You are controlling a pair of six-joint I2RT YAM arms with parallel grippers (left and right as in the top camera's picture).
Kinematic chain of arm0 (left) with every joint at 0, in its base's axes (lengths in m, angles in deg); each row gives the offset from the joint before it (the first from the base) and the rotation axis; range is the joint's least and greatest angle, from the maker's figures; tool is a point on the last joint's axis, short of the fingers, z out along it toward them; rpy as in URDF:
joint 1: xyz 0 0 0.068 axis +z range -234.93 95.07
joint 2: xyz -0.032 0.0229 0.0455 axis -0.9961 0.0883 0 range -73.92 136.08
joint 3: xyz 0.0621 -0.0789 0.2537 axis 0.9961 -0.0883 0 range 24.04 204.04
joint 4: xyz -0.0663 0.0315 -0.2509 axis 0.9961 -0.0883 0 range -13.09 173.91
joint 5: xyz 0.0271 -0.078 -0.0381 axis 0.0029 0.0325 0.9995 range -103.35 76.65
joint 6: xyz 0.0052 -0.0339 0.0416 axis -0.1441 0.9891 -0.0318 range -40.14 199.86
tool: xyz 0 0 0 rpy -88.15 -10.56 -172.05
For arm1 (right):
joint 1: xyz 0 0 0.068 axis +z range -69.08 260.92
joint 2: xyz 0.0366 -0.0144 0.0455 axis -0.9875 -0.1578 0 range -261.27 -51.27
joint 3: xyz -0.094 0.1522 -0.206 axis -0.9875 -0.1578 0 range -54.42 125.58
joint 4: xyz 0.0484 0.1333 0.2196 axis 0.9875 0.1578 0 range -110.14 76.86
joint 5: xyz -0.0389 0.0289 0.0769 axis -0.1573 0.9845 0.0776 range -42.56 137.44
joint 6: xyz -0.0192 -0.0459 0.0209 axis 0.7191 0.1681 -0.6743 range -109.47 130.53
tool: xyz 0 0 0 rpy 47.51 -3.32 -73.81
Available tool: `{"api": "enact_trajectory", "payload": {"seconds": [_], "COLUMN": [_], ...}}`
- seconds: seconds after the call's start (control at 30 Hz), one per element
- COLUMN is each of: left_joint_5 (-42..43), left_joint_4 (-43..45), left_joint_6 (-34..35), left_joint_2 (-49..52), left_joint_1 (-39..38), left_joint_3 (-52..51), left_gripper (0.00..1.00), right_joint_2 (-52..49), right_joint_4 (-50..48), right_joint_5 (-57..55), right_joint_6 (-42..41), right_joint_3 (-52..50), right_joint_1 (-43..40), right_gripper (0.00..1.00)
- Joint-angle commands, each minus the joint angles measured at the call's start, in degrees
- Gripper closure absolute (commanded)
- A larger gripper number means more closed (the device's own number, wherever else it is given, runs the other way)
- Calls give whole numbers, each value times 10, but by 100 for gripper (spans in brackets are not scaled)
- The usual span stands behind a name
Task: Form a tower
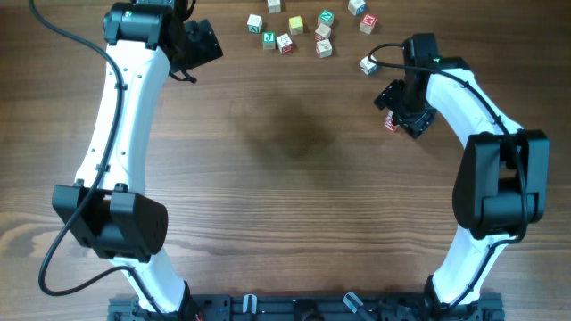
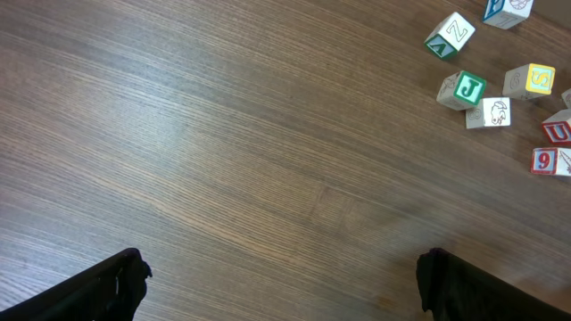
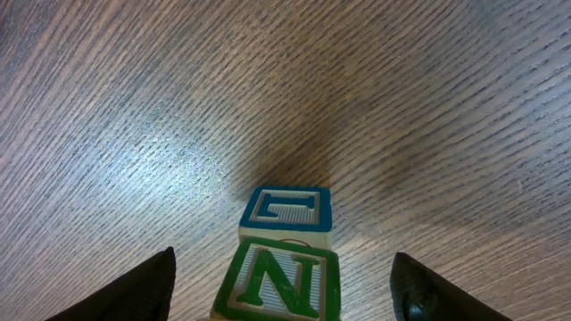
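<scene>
Right claw [image 3: 284,257] fingers sit in bottom corners of right wrist view, spread, with clear gap each side of tower [image 3: 284,283]. Green N face nearest, blue-framed face just beyond, the two touching.

Left wrist view: left claw [image 2: 284,259] spread wide over bare desk [image 2: 223,134], nothing between fingers. Loose cubes [image 2: 468,87] at upper right.

Overhead: tower [image 1: 391,123] at right, mostly hidden under right claw [image 1: 409,114], red face showing. Loose cubes [image 1: 296,25] along far edge. Left claw [image 1: 203,40] at far left.
</scene>
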Motion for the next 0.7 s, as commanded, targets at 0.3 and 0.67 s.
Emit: {"api": "enact_trajectory", "payload": {"seconds": [0.3, 0.67], "left_joint_5": [3, 3], "left_joint_4": [0, 0], "left_joint_6": [1, 1], "left_joint_2": [-14, -14], "left_joint_1": [1, 1], "left_joint_3": [-1, -1], "left_gripper": [0, 0], "right_joint_2": [-6, -4], "right_joint_4": [62, 312], "right_joint_5": [4, 31], "right_joint_6": [-9, 23], "right_joint_3": [54, 231], "right_joint_1": [2, 2], "right_gripper": [0, 0]}}
